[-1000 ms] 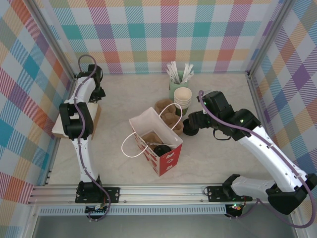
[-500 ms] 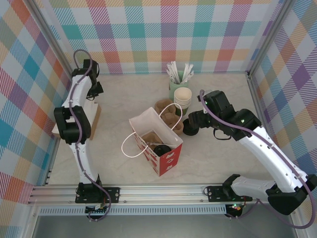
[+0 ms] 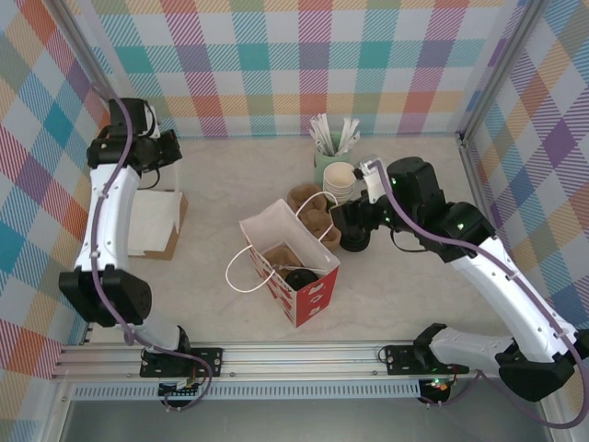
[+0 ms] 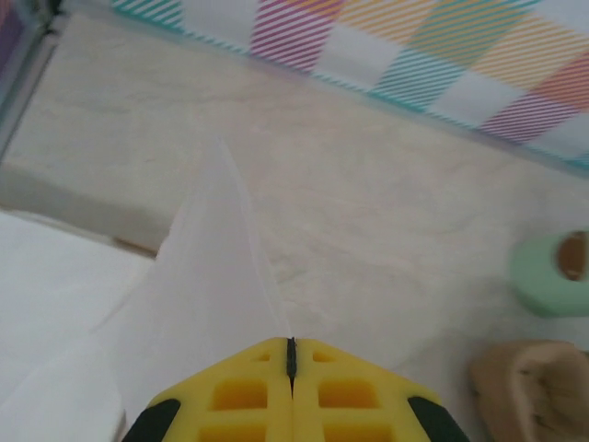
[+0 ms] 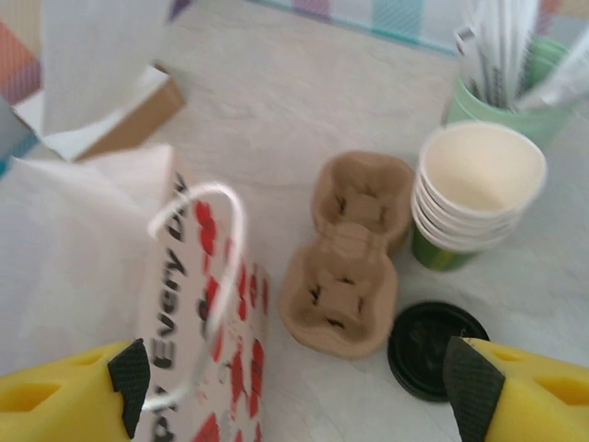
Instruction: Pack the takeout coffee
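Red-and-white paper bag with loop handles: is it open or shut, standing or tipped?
Open and upright: the red-and-white paper bag stands on its base with its mouth spread wide, so the top view looks straight down inside.

Soft, even light over a pale marbled worktop (image 3: 230, 180), pastel plaid walls (image 3: 304, 64) closing three sides, a metal rail (image 3: 304, 354) along the near edge.

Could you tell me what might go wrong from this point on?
1. The right gripper hangs open by the black lid, with the cup stack and carrier close; lowering could knock them.
2. The left gripper pinches a thin white sheet at its edge; it may slip out.
3. The handle of the bag stands up near the right gripper and could snag it.
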You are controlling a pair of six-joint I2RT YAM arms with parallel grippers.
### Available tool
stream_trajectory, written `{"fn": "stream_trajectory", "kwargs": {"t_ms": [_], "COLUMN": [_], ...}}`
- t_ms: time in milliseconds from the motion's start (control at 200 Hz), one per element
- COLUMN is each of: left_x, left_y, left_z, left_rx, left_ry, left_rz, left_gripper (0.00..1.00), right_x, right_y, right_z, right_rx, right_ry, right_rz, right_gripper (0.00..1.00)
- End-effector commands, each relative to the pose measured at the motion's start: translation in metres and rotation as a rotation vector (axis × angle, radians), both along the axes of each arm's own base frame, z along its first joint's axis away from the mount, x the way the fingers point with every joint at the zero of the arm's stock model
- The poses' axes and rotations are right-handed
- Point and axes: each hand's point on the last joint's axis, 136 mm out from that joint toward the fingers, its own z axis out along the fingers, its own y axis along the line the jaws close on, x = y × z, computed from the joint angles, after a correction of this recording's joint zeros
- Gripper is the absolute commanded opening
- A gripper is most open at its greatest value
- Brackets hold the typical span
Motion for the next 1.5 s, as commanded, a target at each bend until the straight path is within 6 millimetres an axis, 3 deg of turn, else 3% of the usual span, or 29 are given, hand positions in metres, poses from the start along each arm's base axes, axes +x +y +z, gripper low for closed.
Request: {"fn": "stream_trajectory", "kwargs": {"t_ms": [0,135,305,535,755,960,1495], "left_x": [-0.013,-0.036,-0.074,-0.122,-0.156,-0.183,-0.173], "left_y": [-0.04,-0.074,-0.116,-0.159,-0.183,-0.201,-0.221], "left_z": [0.043,0.097,0.156,0.199,0.211,0.213,0.21], "left_rx": [-0.143,-0.26,-0.348,-0.39,-0.413,-0.381,-0.389], "left_ry": [-0.143,-0.292,-0.445,-0.559,-0.595,-0.624,-0.616], "left_rz": [-0.173,-0.332,-0.568,-0.854,-1.065,-1.232,-1.294], "left_gripper": [0.0,0.0,0.0,0.0,0.0,0.0,0.0], "right_x": [0.0,0.001,0.004,0.013,0.028,0.008,-0.018], "right_y": [0.03,0.06,0.102,0.148,0.173,0.189,0.206], "right_z": [0.057,0.092,0.113,0.125,0.128,0.132,0.12], "right_rx": [0.131,0.223,0.268,0.286,0.257,0.337,0.419], "right_ry": [-0.117,-0.114,-0.159,-0.28,-0.404,-0.411,-0.308], "right_rz": [0.15,0.257,0.39,0.533,0.607,0.779,0.918], "right_gripper": [0.88,0.91,0.94,1.0,1.0,1.0,1.0]}}
